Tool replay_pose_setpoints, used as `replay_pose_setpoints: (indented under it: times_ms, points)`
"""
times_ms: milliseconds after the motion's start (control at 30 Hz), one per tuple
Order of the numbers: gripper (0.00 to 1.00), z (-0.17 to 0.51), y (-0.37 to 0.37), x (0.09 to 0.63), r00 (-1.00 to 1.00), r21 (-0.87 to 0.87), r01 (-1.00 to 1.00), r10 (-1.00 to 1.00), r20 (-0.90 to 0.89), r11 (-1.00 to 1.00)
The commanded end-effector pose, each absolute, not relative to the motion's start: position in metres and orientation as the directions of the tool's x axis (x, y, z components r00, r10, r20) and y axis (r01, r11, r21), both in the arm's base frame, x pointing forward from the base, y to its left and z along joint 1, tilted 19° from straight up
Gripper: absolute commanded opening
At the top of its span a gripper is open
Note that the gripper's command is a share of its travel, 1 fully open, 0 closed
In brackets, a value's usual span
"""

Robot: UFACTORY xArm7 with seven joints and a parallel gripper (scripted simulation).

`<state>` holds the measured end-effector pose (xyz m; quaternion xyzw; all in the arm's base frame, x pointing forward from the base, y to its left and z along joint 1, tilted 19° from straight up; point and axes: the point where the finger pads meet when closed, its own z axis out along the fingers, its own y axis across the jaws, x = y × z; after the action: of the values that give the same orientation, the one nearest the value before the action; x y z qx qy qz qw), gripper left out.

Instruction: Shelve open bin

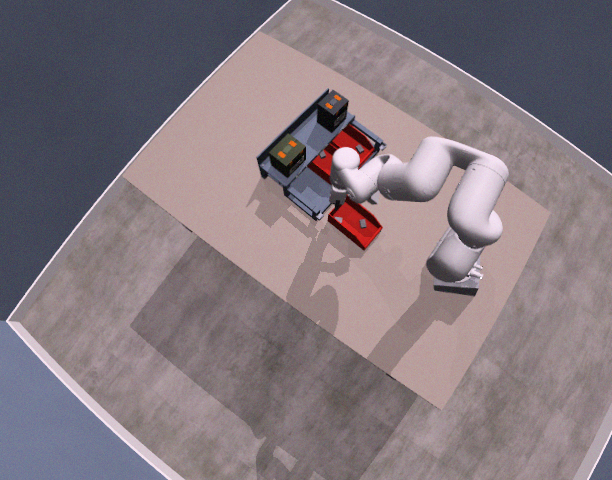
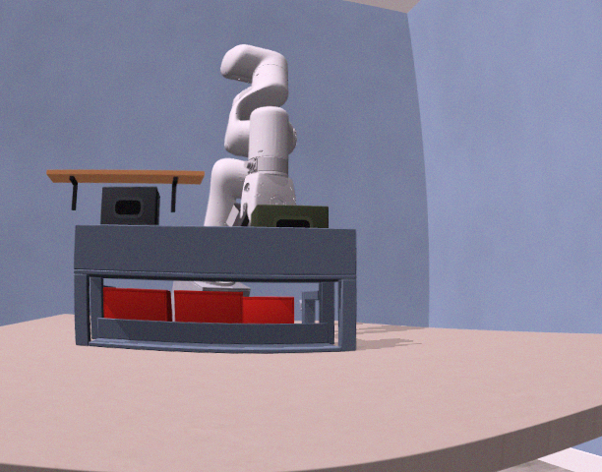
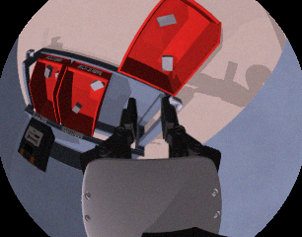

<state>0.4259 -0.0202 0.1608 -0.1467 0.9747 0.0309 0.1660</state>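
The room has plain blue walls (image 2: 494, 152) and a mottled grey-brown floor (image 1: 244, 335), with a thin wooden board (image 2: 125, 176) on two dark brackets fixed to the far wall. A broad, pale pinkish table (image 1: 218, 129) takes up the middle. It carries long shadows of the arm and the rack, falling away from the robot's base.

On the table stands a low grey-blue shelf (image 2: 214, 251) with a board over its back half. A black box (image 1: 332, 109) and an olive-green box (image 1: 287, 153) sit on top of that board. Two red bins are in the row below, the far bin (image 1: 347, 139) at the end and the middle bin (image 1: 322, 162) just beside it. Next to them is a bare grey stretch of shelf floor.

The loose red bin (image 1: 355, 224) sits on the table just outside the shelf's front edge, near that bare stretch and turned at an angle to the row. Small grey parts (image 1: 363, 223) lie inside it.

The white arm bends over from its base at the table's edge. The gripper (image 3: 149, 107) hangs above the shelf's front edge, close to the loose bin's nearest corner. Its dark fingers stand a modest way apart with nothing between them.
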Motion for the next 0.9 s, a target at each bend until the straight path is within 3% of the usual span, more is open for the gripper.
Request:
replay_pose_setpoints:
  times_ms: [0,133,533,700,867]
  points:
    - [0.33,0.163,-0.02,0.43,-0.884,-0.007,-0.342,-0.325,-0.336,0.94]
    - [0.33,0.166,-0.016,0.44,-0.794,-0.076,-0.517,-0.512,-0.328,0.852]
    - [0.33,0.166,-0.016,0.44,-0.794,-0.076,-0.517,-0.512,-0.328,0.852]
    - [0.33,0.164,-0.019,0.432,-0.636,-0.158,-0.703,-0.712,-0.297,0.694]
    - [0.33,0.164,-0.019,0.432,-0.636,-0.158,-0.703,-0.712,-0.297,0.694]
